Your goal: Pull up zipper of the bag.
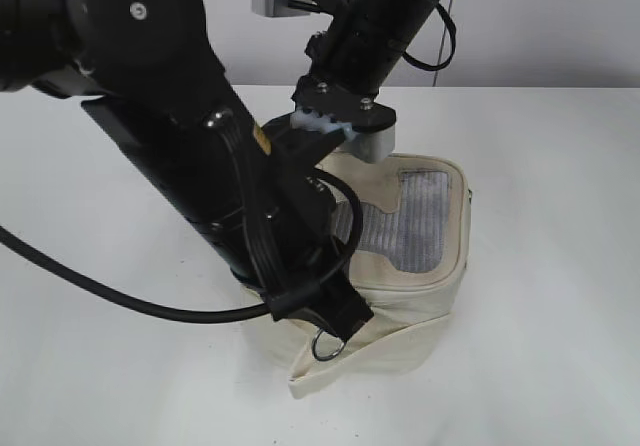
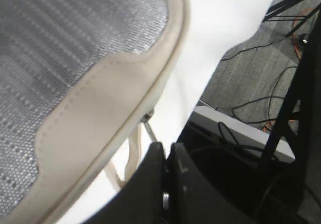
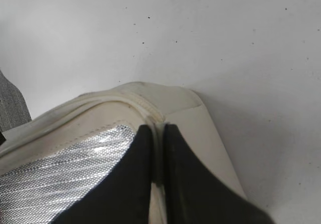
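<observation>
Left arm point(image 1: 170, 136): bulky matte black housing, rounded joint casing at top with 1 small silver screw head, another screw lower near a small yellow label. Thick black cable point(image 1: 100, 291) loops off it, thinner black wires bundled along the forearm. Left gripper point(image 1: 335, 321): black, angular; in the wrist view its fingers point(image 2: 150, 184) are smooth black wedges with the bag's silver zipper pull between. Right arm point(image 1: 385, 21): black cylindrical link, thin black wire looped beside it, silver-grey bracket at the top. Right gripper point(image 1: 335, 131): black plate with 2 screws, white ribbed pads, light grey block. Right fingers point(image 3: 130, 184) plain black, tapered.
</observation>
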`<action>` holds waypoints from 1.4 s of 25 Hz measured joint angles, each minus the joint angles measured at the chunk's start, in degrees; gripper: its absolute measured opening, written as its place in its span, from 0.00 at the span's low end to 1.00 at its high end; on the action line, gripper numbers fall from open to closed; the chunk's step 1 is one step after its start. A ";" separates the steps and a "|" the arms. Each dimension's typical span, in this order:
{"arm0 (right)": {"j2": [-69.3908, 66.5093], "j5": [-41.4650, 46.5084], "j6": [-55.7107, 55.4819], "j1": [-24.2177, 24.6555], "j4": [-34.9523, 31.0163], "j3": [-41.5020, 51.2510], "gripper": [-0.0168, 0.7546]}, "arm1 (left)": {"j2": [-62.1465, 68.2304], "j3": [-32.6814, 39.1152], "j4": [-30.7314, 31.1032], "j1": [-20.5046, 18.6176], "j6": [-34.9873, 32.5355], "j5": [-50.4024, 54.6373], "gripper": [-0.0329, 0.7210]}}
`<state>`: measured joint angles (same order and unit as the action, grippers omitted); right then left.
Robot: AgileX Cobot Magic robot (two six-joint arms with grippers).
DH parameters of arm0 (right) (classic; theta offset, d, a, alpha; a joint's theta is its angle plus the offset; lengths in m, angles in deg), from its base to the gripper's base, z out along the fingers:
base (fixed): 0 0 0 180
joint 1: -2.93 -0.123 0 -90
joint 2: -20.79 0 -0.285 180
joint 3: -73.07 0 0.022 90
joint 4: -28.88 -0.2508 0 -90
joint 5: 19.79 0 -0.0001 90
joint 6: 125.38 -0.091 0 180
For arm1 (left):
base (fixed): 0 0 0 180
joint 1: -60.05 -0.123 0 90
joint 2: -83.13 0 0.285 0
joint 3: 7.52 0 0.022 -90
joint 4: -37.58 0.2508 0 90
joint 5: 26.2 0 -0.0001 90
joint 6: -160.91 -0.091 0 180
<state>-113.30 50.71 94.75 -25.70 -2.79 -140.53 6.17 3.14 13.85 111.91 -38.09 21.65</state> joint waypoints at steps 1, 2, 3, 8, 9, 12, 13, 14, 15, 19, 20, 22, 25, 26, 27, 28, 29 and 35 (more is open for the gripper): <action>0.00 0.00 -0.46 0.00 0.00 0.00 0.07 | -0.05 0.00 0.78 0.00 0.80 0.44 0.06; 0.00 -0.05 -1.00 0.00 0.00 0.00 0.07 | -0.13 0.00 1.27 0.00 1.36 0.81 0.08; 0.00 -0.05 -1.62 0.00 0.06 0.00 0.08 | -0.18 0.00 1.80 0.00 1.74 1.24 0.11; 0.26 -0.35 -4.86 0.00 0.17 -0.06 0.37 | -1.67 0.00 3.67 0.00 2.26 2.58 0.48; 0.38 -0.42 -5.53 0.05 0.35 -0.06 0.44 | -2.33 0.00 4.73 0.00 2.37 2.45 0.54; 1.68 -0.42 -7.87 0.05 4.19 -0.10 0.57 | -4.85 0.00 9.93 0.00 2.43 1.77 0.61; 2.27 -0.42 -8.71 0.18 6.00 -0.10 0.59 | -5.68 0.00 11.31 -0.12 2.43 1.42 0.62; 2.74 -0.42 -9.33 0.35 7.30 -0.10 0.60 | -6.34 -0.12 12.73 -0.46 2.43 1.24 0.62; 3.36 -0.42 -9.90 0.76 8.27 -0.10 0.61 | -6.56 -0.40 13.75 -0.97 2.43 1.18 0.63; 5.74 -0.42 -11.54 3.61 9.87 -0.10 0.61 | -6.55 -2.99 14.98 -5.70 2.43 0.31 0.63; 6.31 -0.42 -11.88 4.56 10.16 -0.10 0.61 | -6.55 -3.94 14.98 -7.28 2.43 -0.26 0.63; 7.27 -0.47 -12.31 6.25 10.38 -0.03 0.61 | -6.35 -6.12 14.98 -10.29 2.43 -0.98 0.63; 9.13 -0.59 -12.73 8.64 10.43 0.91 0.62 | -4.28 -10.06 14.98 -14.25 2.25 -1.39 0.63; 9.74 -0.59 -12.90 9.40 10.43 1.52 0.61 | -3.33 -11.55 14.83 -15.33 1.63 -1.39 0.63; 10.41 -0.59 -12.99 10.12 10.43 2.18 0.61 | -2.01 -13.01 14.46 -16.20 0.37 -1.34 0.63; 11.00 -0.59 -13.17 10.72 10.43 2.92 0.61 | -0.53 -14.57 13.76 -16.87 -0.99 -1.21 0.63; 11.75 -0.64 -13.26 11.44 10.43 4.17 0.61 | 0.79 -15.95 12.74 -17.27 -2.53 -1.04 0.63; 17.69 -0.69 -13.38 15.42 10.49 12.87 0.61 | 10.71 -26.53 7.03 -17.59 -11.54 0.07 0.63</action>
<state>-95.61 50.02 81.38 -10.28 7.70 -127.65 16.88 -23.38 20.88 94.32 -49.63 21.72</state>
